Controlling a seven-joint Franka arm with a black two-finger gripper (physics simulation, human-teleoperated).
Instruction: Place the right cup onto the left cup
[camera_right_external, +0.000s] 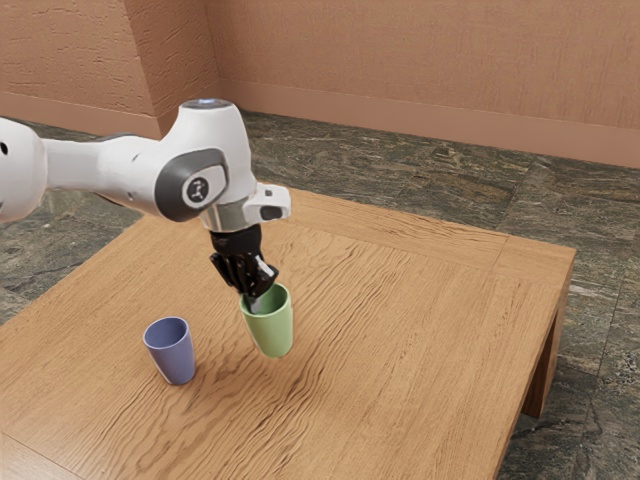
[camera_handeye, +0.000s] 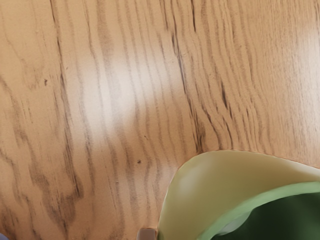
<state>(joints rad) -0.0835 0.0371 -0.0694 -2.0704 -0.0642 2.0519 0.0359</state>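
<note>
At the green cup's near-hand rim, my gripper (camera_right_external: 254, 298) is shut on the cup wall, with one fingertip inside the mouth. The green cup (camera_right_external: 274, 335) leans slightly, mouth up; whether its base touches the table cannot be told. In the wrist view the green cup (camera_handeye: 215, 182) lies under the hand, its dark inside partly visible, a pale fingertip against the inner wall and a brownish tip against the outer side. A blue cup (camera_right_external: 174, 356) stands upright and apart from it, toward the exterior view's left.
The wooden table (camera_right_external: 400, 350) carries the blue cup. Its far edge and a corner leg (camera_right_external: 545, 370) are toward the exterior view's right. Stone flooring (camera_right_external: 430, 180) and a wall (camera_right_external: 400, 60) lie beyond it.
</note>
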